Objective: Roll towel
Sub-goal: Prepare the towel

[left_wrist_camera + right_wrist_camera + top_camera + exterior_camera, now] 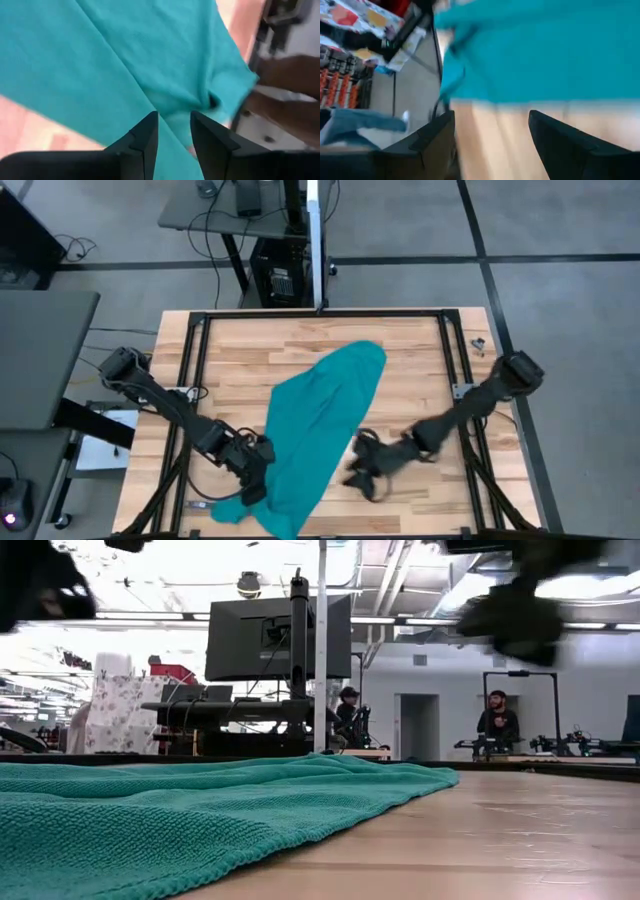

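Towel (325,425) between left pincer (255,470), right pincer (362,470)

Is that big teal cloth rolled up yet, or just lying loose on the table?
Not rolled. The thin teal cloth towel lies loosely spread and creased, slantwise on the wooden table; no roll shows anywhere in the high view.

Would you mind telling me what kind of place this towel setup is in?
Most likely a robotics lab or workshop. A wooden table carries the teal towel, a monitor on a stand rises behind it, and people sit among similar rigs under an open industrial ceiling.
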Available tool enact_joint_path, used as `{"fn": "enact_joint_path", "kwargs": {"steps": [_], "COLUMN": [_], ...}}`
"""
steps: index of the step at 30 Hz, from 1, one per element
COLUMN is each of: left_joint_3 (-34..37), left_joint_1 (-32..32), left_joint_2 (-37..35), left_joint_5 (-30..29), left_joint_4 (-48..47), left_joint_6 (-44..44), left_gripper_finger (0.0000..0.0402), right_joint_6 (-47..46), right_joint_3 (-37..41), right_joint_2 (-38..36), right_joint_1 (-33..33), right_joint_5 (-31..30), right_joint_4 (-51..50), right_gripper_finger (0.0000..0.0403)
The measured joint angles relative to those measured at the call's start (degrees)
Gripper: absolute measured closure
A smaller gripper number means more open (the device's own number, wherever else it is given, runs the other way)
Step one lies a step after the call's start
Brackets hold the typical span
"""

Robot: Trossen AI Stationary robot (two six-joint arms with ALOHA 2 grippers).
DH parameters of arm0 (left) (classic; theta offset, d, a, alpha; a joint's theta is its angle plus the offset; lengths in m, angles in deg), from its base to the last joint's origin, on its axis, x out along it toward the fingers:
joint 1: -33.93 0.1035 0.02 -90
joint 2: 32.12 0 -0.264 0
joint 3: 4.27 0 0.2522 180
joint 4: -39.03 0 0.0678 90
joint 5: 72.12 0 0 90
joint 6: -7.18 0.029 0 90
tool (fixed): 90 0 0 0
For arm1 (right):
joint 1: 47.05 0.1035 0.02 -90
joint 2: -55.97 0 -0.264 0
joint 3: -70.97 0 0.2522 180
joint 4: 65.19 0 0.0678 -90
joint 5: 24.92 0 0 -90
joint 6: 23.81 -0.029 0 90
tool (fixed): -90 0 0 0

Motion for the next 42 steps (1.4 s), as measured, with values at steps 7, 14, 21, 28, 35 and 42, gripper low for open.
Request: {"fn": "enact_joint_path", "kwargs": {"steps": [7, 14, 21, 28, 35, 42], "left_joint_3": [5.6, 10.5, 14.6, 15.2, 12.8, 9.9], "left_joint_1": [2.4, 3.2, 3.6, 4.8, 7.8, 10.0], "left_joint_2": [5.1, 5.6, 5.3, 4.9, 0.5, -4.3], "left_joint_5": [-12.0, -14.1, -14.5, -14.2, -14.0, -17.1], "left_joint_4": [-3.2, 0.1, 0.2, -2.2, -6.8, -3.9], "left_joint_6": [-4.3, -6.8, -10.9, -12.5, -11.2, -4.6], "left_gripper_finger": [0.0304, 0.0304, 0.0304, 0.0304, 0.0304, 0.0304], "right_joint_6": [7.8, 8.7, 9.7, 9.4, 7.1, 11.5], "right_joint_3": [-9.1, -15.8, -16.0, -15.7, -15.6, -15.9], "right_joint_2": [13.0, 20.2, 17.3, 13.2, 7.0, 6.4], "right_joint_1": [-4.8, -5.1, 0.2, 6.1, 7.7, 4.1], "right_joint_5": [0.0, -0.2, -1.0, 0.2, 0.4, -0.8], "right_joint_4": [-5.0, -16.3, -29.2, -41.7, -45.1, -18.5], "right_gripper_finger": [0.0169, 0.0179, 0.0181, 0.0181, 0.0181, 0.0181]}}
